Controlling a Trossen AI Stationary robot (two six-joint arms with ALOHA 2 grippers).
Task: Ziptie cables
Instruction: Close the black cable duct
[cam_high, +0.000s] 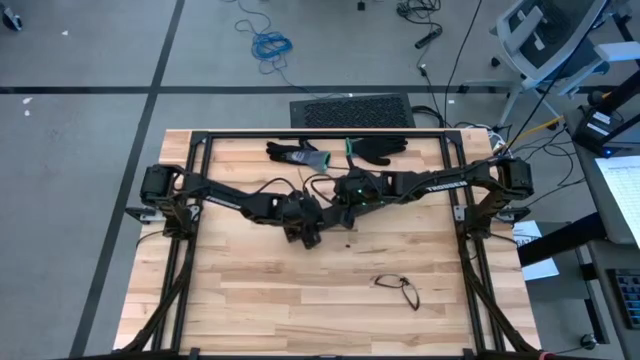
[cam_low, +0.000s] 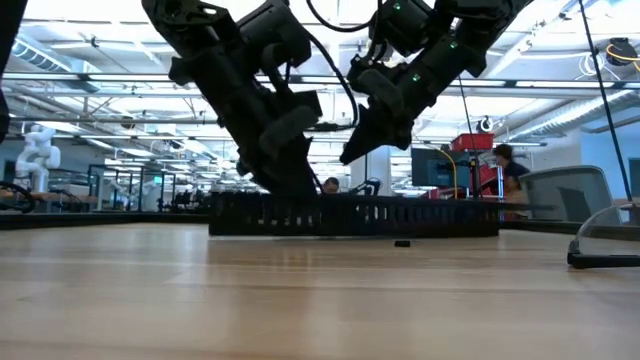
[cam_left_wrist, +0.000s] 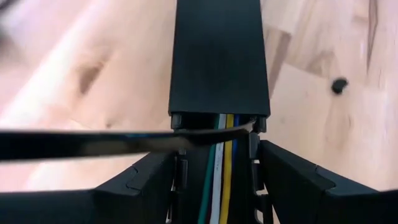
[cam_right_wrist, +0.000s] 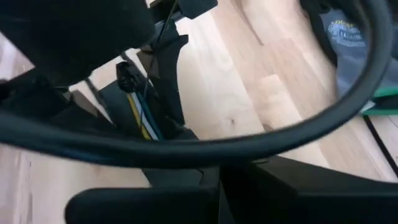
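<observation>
At table centre, the cables (cam_left_wrist: 219, 180) are seen lying inside the black duct (cam_left_wrist: 219, 56), grasped by the left gripper (cam_high: 305, 232); the right gripper (cam_high: 345, 196), clenched shut, is held at its two o'clock.

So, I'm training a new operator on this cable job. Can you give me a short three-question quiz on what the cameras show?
1. True or false: the cables lie inside the black duct.
2. What lies on the table nearest the camera-side edge? A) gloves B) glasses C) a keyboard
3. Fill in: the thin dark strip crossing the cables in the left wrist view looks like a ____.

Key: 1 true; 2 B, the glasses (the gloves lie at the far edge); 3 ziptie.
</observation>
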